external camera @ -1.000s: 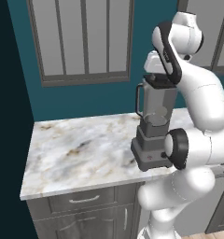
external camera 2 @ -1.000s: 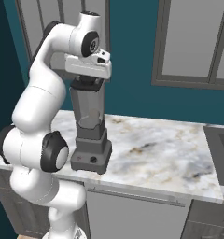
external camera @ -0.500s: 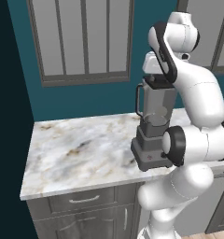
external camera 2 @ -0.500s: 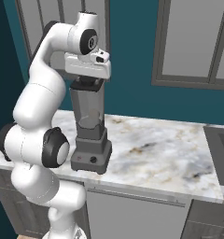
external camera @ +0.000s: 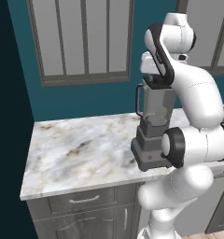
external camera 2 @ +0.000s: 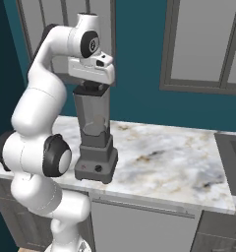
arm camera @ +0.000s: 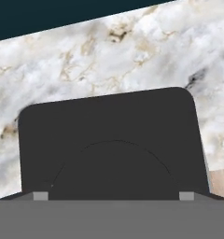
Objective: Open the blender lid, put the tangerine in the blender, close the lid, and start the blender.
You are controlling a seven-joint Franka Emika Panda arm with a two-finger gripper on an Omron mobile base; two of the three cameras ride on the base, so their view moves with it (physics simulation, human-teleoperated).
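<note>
The marble bench (external camera: 81, 149) runs wide under the teal wall, above grey drawers. On it, near the front edge, stands the blender (external camera 2: 96, 142): a dark grey boxy base carrying a tall translucent grey pitcher, its long axis upright. The right base view shows the small front knob facing the room; the left base view shows the side handle (external camera: 139, 100) pointing left, toward the bare marble. The blender lid (arm camera: 111, 144), a flat black square with rounded corners, sits on the pitcher's top and shows from straight above in the hand view. The end effector (external camera 2: 94, 87) sits right over the lid, fingers spread wide at its edges; whether they touch it I cannot tell.
</note>
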